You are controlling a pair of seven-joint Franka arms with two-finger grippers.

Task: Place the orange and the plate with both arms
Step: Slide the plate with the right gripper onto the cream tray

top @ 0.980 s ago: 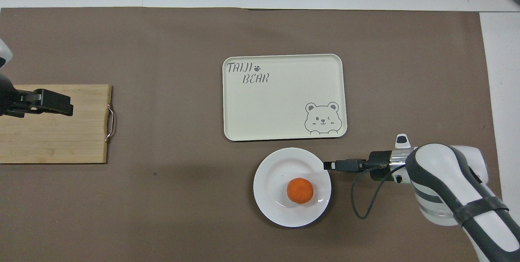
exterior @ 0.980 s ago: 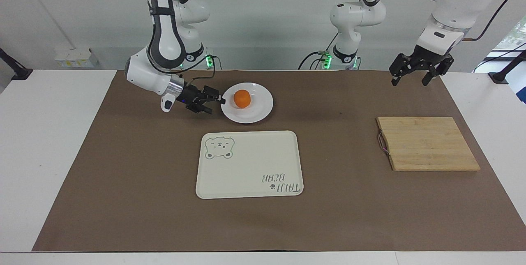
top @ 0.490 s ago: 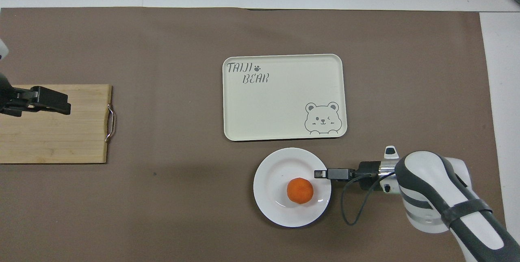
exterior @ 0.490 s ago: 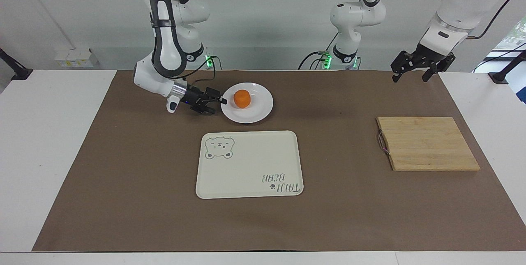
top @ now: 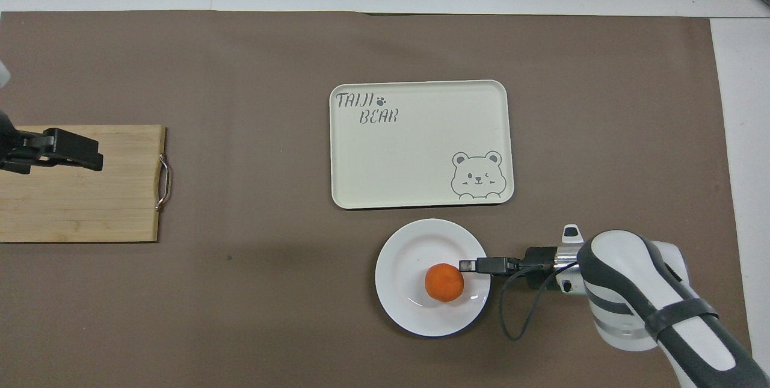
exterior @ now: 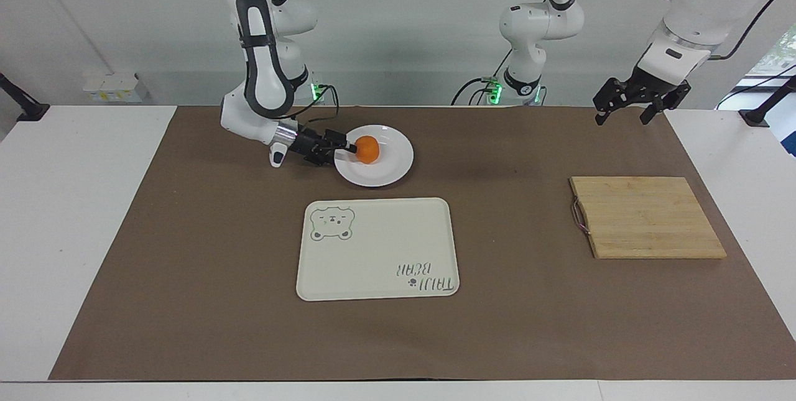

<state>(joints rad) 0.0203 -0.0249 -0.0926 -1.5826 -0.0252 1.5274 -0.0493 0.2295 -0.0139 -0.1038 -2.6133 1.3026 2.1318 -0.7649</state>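
Note:
The orange (exterior: 367, 149) (top: 444, 282) sits on the white plate (exterior: 388, 170) (top: 409, 311), which rests on the brown mat close to the robots. My right gripper (exterior: 347, 150) (top: 470, 265) is low and slants downward at the plate's rim on the side toward the right arm's end of the table. Its tip reaches over the rim almost to the orange. Whether it grips the rim does not show. High over the left arm's end of the table, by the cutting board, my left gripper (exterior: 623, 116) (top: 78, 150) hangs open and holds nothing.
A cream rectangular tray (exterior: 385, 245) (top: 421, 141) with a bear drawing lies beside the plate, farther from the robots. A wooden cutting board (exterior: 647, 217) (top: 78, 207) with a metal handle lies at the left arm's end of the mat.
My right gripper has slid from just outside the plate in over its rim toward the orange. My left gripper has stayed where it was. Plate and orange have not moved.

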